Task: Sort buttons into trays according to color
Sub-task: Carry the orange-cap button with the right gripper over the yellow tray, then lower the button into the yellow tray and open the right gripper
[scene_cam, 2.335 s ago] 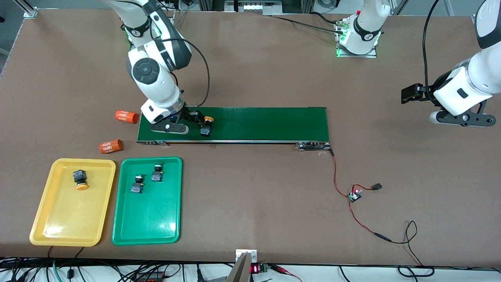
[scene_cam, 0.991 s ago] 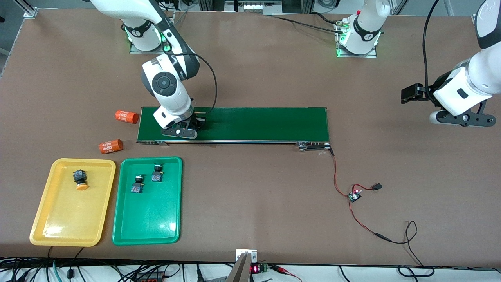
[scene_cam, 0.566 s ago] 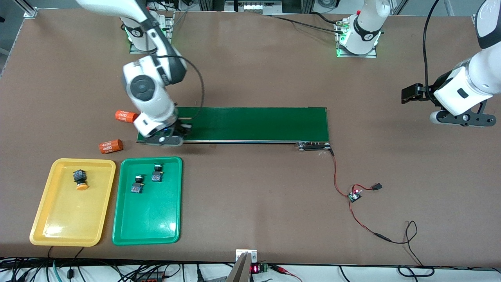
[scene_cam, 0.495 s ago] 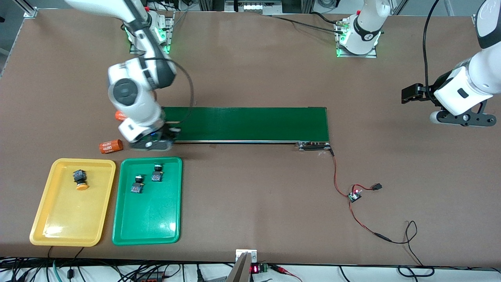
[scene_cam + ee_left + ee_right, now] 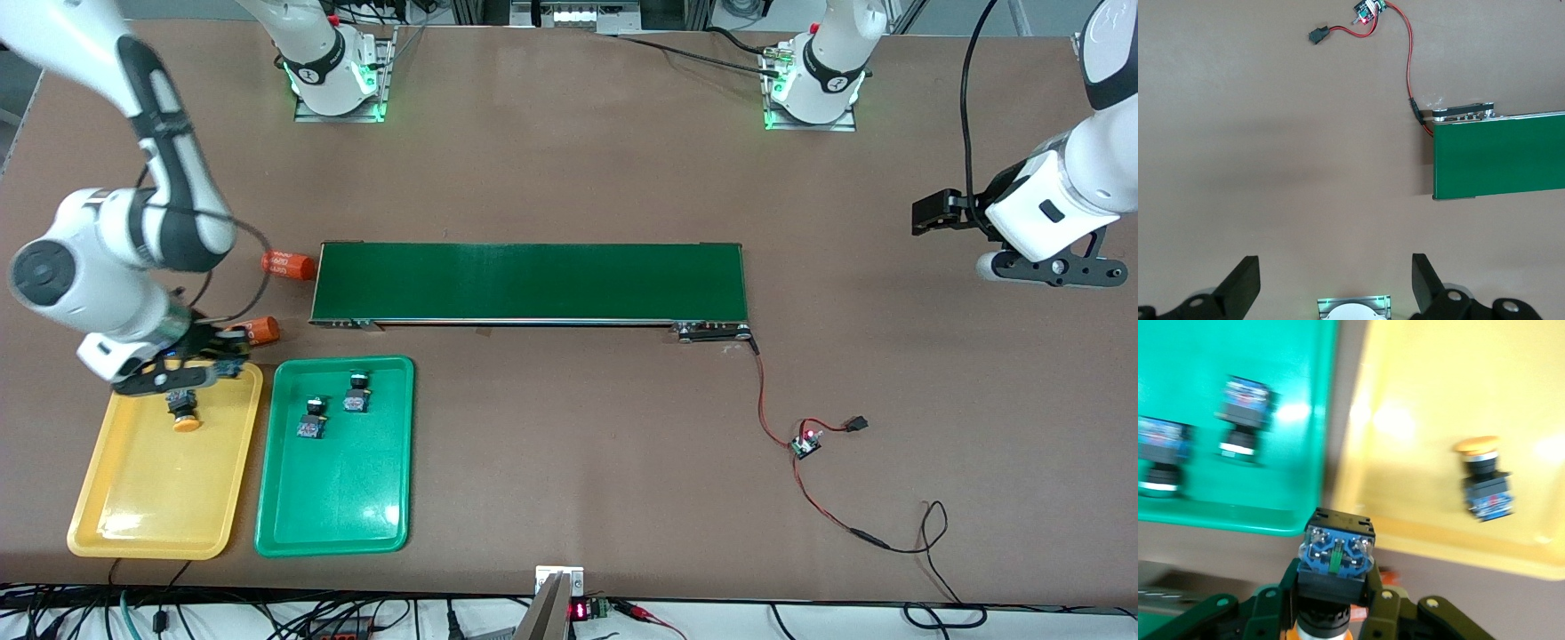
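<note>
We note the right gripper (image 5: 209,363) has left the conveyor belt (image 5: 533,282), where it stood in the earlier frames, and now hangs over the yellow tray (image 5: 107,524) at the tray's edge farthest from the front camera. Its jaws are clenched on a yellow-capped button (image 5: 1335,555); in the right wrist view we see the blue-and-black body up between the fingers (image 5: 1381,603) and a sliver of orange cap below. That button sat on the belt beside the gripper in the earliest frame, so it has travelled with the arm.

The belt now shows bare green along its whole length. One orange cylinder (image 5: 288,264) lies at the belt's end toward the right arm's side; the second orange cylinder (image 5: 258,330) is partly hidden by the right arm's wrist.

Trays unchanged from earlier. A second yellow-capped button (image 5: 183,411) lies in the yellow tray, just under the gripper. The green tray (image 5: 333,524) beside it holds two green-capped buttons (image 5: 333,416), close together in the half farther from the camera.

The left gripper (image 5: 1337,287) waits over bare table (image 5: 578,160) at the left arm's end, jaws released and wide, same place as before. Red wiring (image 5: 765,400) runs from the belt's motor end to a small circuit board (image 5: 805,442).
</note>
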